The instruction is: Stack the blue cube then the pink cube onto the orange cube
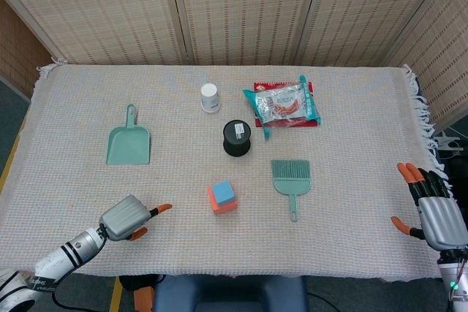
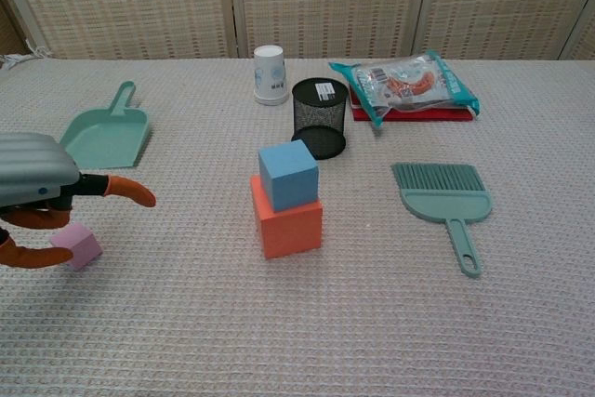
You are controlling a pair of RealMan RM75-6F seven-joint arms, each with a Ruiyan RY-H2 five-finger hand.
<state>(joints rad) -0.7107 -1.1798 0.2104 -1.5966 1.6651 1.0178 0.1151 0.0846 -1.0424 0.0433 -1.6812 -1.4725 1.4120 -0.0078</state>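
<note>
The blue cube (image 2: 288, 174) sits on top of the orange cube (image 2: 287, 218) near the middle of the table; in the head view the blue cube (image 1: 222, 193) covers most of the orange cube (image 1: 221, 205). The small pink cube (image 2: 76, 246) lies at the front left, hidden in the head view by my left hand (image 1: 130, 216). In the chest view my left hand (image 2: 42, 200) hovers over the pink cube with fingers spread around it, holding nothing. My right hand (image 1: 434, 212) is open at the table's right edge.
A teal dustpan (image 1: 129, 141) lies at the left. A white cup (image 1: 210, 98), a black mesh pen holder (image 1: 237, 137) and a snack bag (image 1: 284, 104) stand behind the stack. A teal brush (image 1: 291, 178) lies to its right.
</note>
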